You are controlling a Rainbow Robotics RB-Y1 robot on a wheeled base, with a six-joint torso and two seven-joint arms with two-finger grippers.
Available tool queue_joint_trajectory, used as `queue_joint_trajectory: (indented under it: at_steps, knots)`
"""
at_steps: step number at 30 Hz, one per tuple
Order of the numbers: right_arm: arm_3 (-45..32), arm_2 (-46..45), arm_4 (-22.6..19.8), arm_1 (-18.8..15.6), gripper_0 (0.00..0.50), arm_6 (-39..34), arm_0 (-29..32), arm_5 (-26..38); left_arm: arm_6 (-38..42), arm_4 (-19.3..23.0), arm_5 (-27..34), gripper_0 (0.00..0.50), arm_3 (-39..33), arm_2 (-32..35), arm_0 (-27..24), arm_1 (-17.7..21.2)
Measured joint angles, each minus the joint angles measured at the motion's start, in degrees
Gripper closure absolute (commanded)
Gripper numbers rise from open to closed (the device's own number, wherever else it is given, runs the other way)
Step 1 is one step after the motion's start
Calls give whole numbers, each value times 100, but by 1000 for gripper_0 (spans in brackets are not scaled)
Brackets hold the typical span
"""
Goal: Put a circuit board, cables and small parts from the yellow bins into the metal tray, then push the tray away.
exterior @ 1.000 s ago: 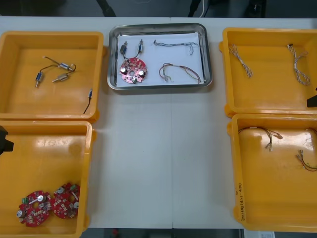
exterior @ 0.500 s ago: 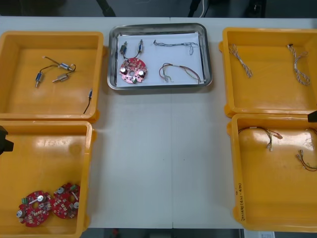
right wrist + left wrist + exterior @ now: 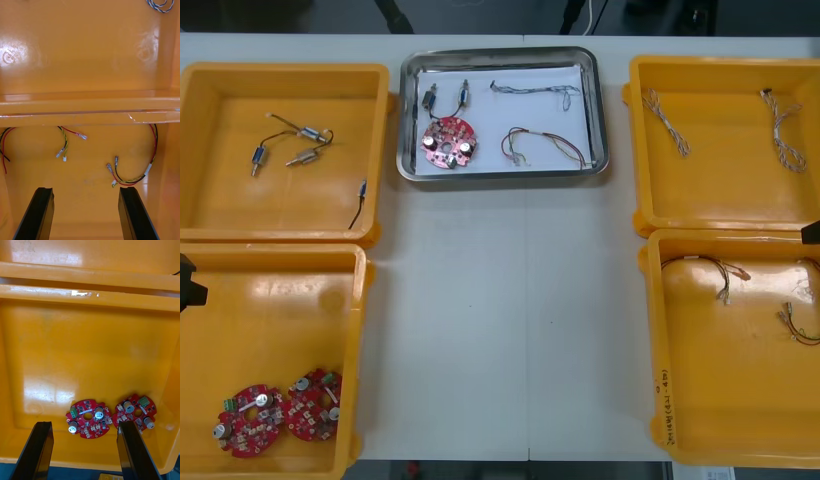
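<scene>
Now, left gripper (image 3: 84,424): fingers spread wide, nothing pinched, hanging over the near left yellow bin (image 3: 90,300). Just past the fingertips, two round red circuit boards (image 3: 89,419) side by side on the bin floor, close together. In the front view, a black bit at the left edge, by that bin's far rim.

Right gripper (image 3: 86,189): fingers likewise apart and empty, over the near right yellow bin (image 3: 90,112). Beyond the fingertips, red and yellow cables (image 3: 133,174) loose on the bin floor, well apart from one another. Past the two touching rims, the far right yellow bin (image 3: 640,140) with twisted blue and white cables (image 3: 665,122).

Far left yellow bin (image 3: 210,215): small metal parts (image 3: 305,135) with thin wires.

Metal tray (image 3: 604,120): between the two far bins, near the table's far edge, white inside. In it, one red circuit board (image 3: 448,142), two more small metal parts just beyond it, a thin dark cable (image 3: 530,88), a red and yellow cable (image 3: 545,143), all lying apart.

Light table (image 3: 500,320): bare in the middle, a seam down it. Beyond the far edge, dark floor with black shapes, kind not clear.

Versus a second ago: right gripper a smaller sliver in the front view, nearer along the right edge, now at the near right bin's far rim. Left gripper, tray and bin contents unchanged.
</scene>
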Motion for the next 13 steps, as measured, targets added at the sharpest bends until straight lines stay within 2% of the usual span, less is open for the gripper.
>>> queue_joint_trajectory:
  at_steps: [13]
  knots:
    - [-1, -5, 0, 0, 0, -1, 2, 0, 0, 0, 0, 0, 0, 0, 0, 0]
